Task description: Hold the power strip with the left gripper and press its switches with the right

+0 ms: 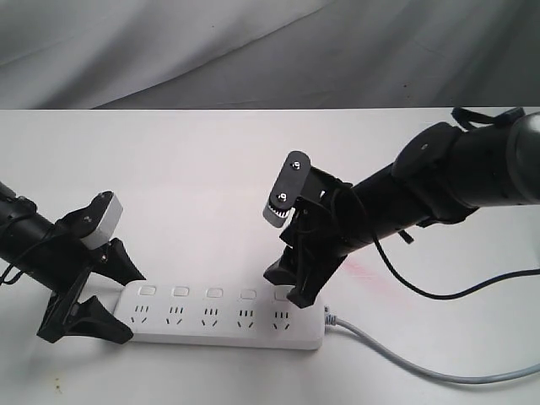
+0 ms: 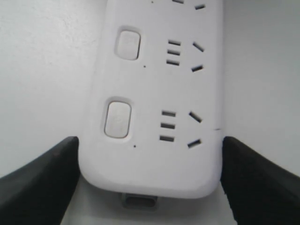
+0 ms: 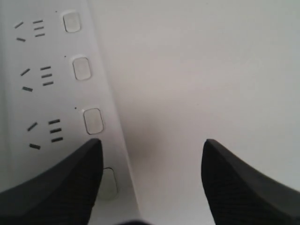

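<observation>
Left gripper (image 2: 150,140) has its jaws wide, one finger snug against each long side of the power strip (image 1: 219,319), so it's clamped on the strip's left end. Right gripper (image 3: 152,143) is spread open with nothing in it. One finger sits over the strip at the cord end, half covering the end one of the switches (image 3: 108,183), and the other is over bare tabletop (image 1: 211,169). Can't tell if it's actually touching.

The strip lies parallel to the tabletop's far edge and well away from it, so there's loads of free room back there. Only the exterior view gets all five buttons plus the grey cord (image 1: 405,359) trailing toward the right edge. Only the left wrist view shows a little grey tab (image 2: 138,200) under the strip's end.
</observation>
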You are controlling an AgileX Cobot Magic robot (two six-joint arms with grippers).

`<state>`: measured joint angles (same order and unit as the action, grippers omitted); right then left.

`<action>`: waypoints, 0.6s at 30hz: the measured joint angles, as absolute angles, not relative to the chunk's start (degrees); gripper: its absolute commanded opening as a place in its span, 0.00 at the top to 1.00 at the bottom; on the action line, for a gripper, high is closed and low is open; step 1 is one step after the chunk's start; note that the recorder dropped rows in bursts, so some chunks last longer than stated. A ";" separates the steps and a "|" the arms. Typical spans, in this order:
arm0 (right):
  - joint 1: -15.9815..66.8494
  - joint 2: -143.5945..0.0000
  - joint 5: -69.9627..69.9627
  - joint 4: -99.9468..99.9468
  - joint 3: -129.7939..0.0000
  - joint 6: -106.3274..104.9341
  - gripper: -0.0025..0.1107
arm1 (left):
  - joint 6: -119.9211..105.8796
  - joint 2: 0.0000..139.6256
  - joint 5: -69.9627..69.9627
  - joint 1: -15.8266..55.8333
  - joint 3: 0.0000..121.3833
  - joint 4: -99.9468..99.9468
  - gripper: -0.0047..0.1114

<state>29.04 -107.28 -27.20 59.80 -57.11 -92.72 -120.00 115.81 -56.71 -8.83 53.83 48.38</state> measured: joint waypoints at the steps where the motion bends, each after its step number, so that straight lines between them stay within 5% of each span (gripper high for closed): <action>1: 29.04 -107.74 -27.09 60.29 -57.01 -93.32 0.47 | -120.00 115.81 -56.71 -8.83 53.83 48.38 0.48; 18: 29.04 -110.34 -25.49 62.16 -56.53 -94.92 0.47 | -120.00 115.81 -56.71 -8.83 53.83 48.38 0.48</action>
